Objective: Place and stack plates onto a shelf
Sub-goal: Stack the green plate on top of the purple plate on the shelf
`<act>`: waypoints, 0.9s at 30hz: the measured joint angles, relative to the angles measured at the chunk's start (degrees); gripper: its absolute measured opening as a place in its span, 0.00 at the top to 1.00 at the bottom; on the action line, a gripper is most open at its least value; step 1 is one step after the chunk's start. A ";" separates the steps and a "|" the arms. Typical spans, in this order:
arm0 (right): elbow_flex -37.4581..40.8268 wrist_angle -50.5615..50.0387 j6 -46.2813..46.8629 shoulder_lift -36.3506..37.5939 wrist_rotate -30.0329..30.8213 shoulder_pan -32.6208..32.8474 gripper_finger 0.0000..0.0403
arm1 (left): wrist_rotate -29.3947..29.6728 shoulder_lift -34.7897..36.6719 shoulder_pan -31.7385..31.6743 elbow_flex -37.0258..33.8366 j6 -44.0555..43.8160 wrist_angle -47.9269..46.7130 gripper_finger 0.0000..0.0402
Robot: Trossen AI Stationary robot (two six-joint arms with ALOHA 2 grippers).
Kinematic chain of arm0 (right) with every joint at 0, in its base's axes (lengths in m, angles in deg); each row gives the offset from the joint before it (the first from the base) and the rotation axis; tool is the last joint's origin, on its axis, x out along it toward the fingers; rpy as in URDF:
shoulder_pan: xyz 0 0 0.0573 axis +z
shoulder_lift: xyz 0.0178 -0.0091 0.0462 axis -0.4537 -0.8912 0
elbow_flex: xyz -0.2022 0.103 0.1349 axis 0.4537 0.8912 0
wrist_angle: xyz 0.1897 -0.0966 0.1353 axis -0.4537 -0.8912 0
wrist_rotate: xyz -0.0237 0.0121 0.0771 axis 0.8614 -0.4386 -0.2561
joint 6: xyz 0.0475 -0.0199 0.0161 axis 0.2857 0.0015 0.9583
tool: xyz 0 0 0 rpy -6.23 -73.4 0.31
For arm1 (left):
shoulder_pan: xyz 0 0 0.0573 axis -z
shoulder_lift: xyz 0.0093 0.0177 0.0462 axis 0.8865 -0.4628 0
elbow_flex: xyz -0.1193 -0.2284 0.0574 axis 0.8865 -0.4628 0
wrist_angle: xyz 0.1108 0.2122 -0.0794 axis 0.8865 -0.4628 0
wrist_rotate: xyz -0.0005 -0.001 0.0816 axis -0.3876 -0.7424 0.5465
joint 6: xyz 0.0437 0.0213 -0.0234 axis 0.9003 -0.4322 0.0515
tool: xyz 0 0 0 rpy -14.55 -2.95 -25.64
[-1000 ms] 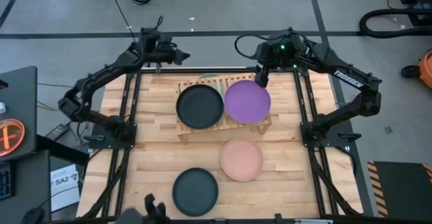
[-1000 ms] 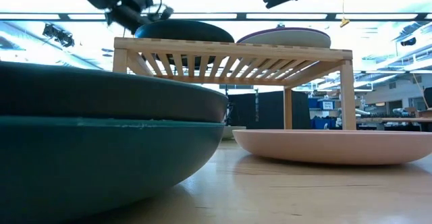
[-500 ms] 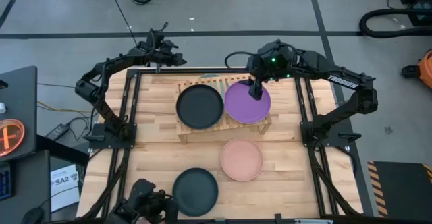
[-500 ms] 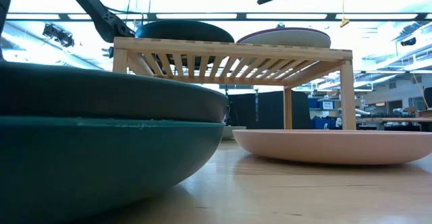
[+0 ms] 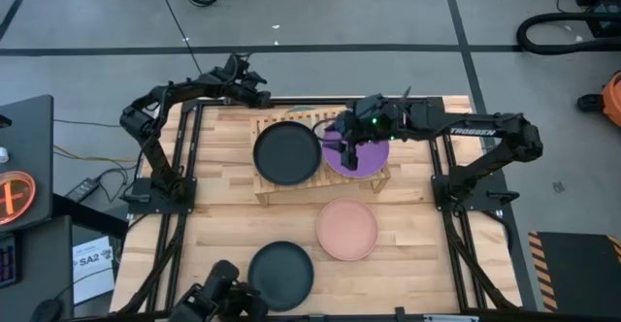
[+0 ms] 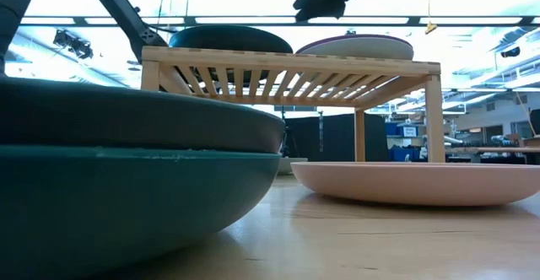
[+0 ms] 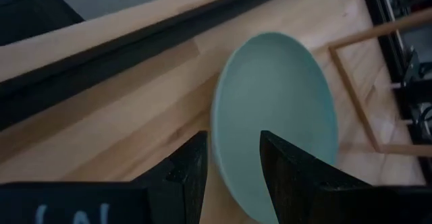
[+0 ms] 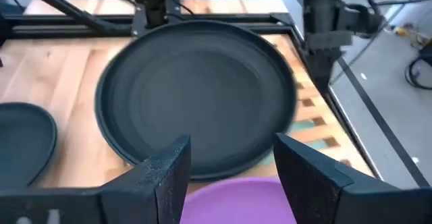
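Note:
The slatted wooden shelf carries a charcoal plate on its left half and a purple plate on its right half. A mint green plate lies flat on the table behind the shelf. A salmon pink plate sits on the table in front. Near the near edge, a dark plate lies in a dark teal one. My right gripper hovers open over the purple plate. My left gripper is open at the far edge, with the mint plate just beyond its fingers.
Black frame rails run along both sides of the table. A dark object sits at the near edge beside the dark stack. Bare wood lies left of the shelf and right of the salmon plate. Cables lie on the floor beyond.
My right gripper has swung from behind the shelf's far right corner toward the near edge and left, coming down to just above the purple plate. My left arm has folded its elbow in, and its gripper has kept near the far edge. The plates have stayed put.

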 joint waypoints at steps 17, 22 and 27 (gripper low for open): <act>5.85 8.01 0.00 0.02 0.00 4.26 0.46 | 6.31 -0.24 6.11 0.07 2.82 -2.59 0.65; 5.85 8.02 -0.08 0.02 0.00 4.62 0.46 | 6.78 -0.35 6.19 0.04 2.82 -3.64 0.65; 5.85 8.01 -0.11 0.02 0.00 4.60 0.46 | 6.95 -0.35 6.22 0.04 2.82 -4.00 0.65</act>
